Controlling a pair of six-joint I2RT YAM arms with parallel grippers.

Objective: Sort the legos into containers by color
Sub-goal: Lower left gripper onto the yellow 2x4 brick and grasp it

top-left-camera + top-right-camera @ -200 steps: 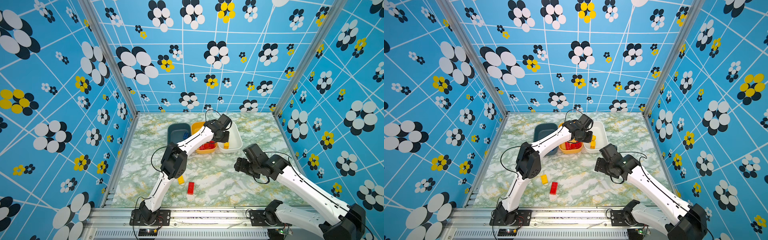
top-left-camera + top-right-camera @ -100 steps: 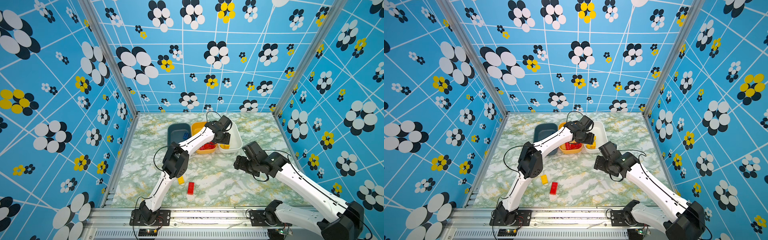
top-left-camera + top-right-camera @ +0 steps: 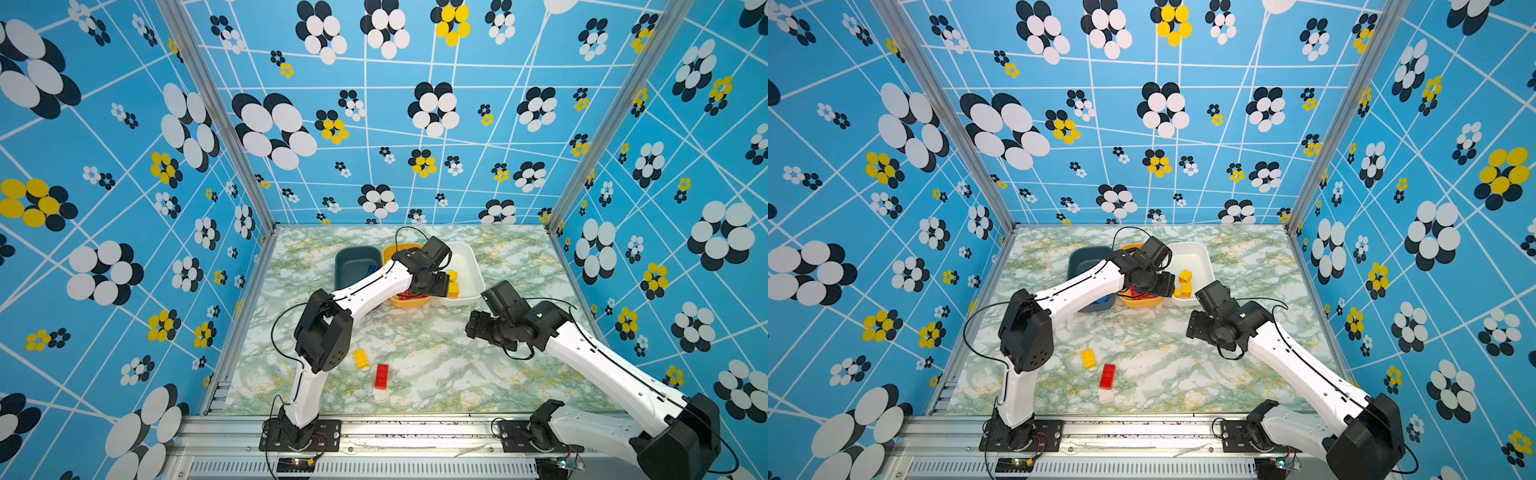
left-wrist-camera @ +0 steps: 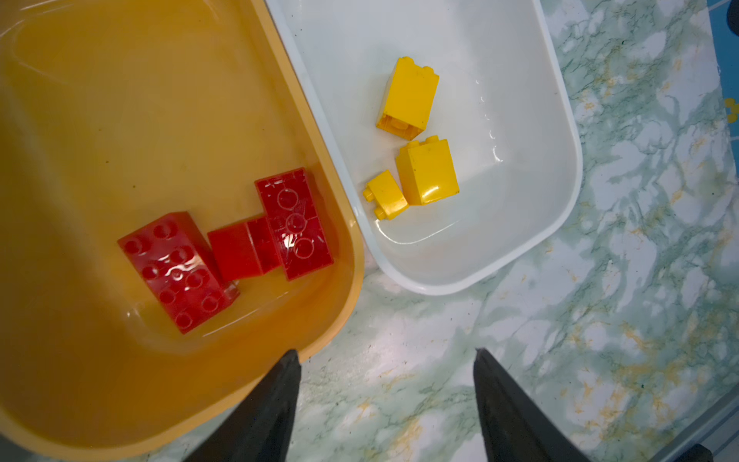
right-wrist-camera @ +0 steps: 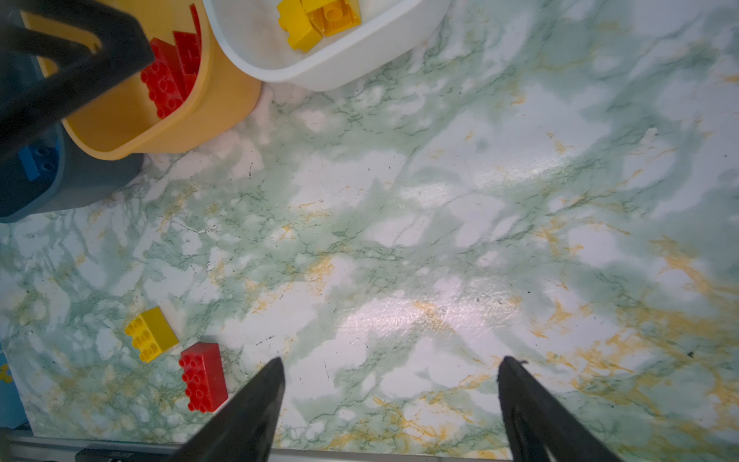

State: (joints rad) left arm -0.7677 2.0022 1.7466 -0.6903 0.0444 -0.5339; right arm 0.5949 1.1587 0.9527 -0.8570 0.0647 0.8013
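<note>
Well, both hang spread and empty: left gripper (image 4: 384, 354) by the orange-yellow tub's (image 4: 357, 260) rim, right gripper (image 5: 390, 362) over open table (image 5: 440, 200). The loose red brick (image 3: 381, 376) and yellow brick (image 3: 360, 358) lie frontward beside the left arm's elbow (image 3: 322, 332), long axes pointing tubward.

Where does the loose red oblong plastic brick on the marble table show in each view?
Both top views: red oblong plastic brick low, near centre.
Left wrist: not in it.
Right wrist: the brick beside a yellow plastic brick.
Shared landmark: orange-yellow plastic tub.
</note>
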